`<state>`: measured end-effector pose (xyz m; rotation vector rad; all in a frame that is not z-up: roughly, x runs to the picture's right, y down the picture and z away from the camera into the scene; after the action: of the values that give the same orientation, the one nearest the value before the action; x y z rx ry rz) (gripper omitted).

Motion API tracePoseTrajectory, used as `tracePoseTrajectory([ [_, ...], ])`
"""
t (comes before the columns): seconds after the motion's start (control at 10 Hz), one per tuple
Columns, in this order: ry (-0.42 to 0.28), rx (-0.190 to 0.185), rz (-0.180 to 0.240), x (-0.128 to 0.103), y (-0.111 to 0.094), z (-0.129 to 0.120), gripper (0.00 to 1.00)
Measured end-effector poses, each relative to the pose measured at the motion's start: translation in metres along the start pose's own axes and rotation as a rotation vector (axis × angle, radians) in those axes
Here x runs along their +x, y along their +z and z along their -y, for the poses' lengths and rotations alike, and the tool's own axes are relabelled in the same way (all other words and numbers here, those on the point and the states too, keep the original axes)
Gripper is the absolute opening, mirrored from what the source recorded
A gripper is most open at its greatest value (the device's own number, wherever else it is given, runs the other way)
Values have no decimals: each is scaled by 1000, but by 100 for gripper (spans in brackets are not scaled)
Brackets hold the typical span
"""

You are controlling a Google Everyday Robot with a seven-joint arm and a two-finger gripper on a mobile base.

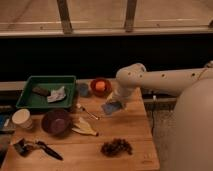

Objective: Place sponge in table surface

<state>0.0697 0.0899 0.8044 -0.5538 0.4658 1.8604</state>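
The light-blue sponge [112,107] hangs tilted at the tip of my gripper [116,102], just over the right middle of the wooden table surface [131,131]. The gripper is shut on the sponge's upper edge. My white arm [160,80] reaches in from the right and bends down to it. I cannot tell whether the sponge's lower edge touches the wood.
A green tray [30,102] at back left holds a dark grey block [41,91] and a crumpled cloth [57,95]. A blue cup [83,90] and a red bowl [100,86] stand behind the sponge. A purple bowl [56,121], banana peel [84,128], dark clump [116,147] and black tool [37,147] lie in front.
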Motion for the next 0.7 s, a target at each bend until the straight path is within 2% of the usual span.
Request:
tracePoseTrajectory([
  [0.2,21,24,-19,-9,13,5,0],
  [0.3,44,38,-38,-13,26,14,0],
  [0.5,75,50,-62,-17,38,25,0],
  [0.6,89,56,-72,-19,43,31,3],
  [0.7,105,57,-79,-22,45,37,13],
])
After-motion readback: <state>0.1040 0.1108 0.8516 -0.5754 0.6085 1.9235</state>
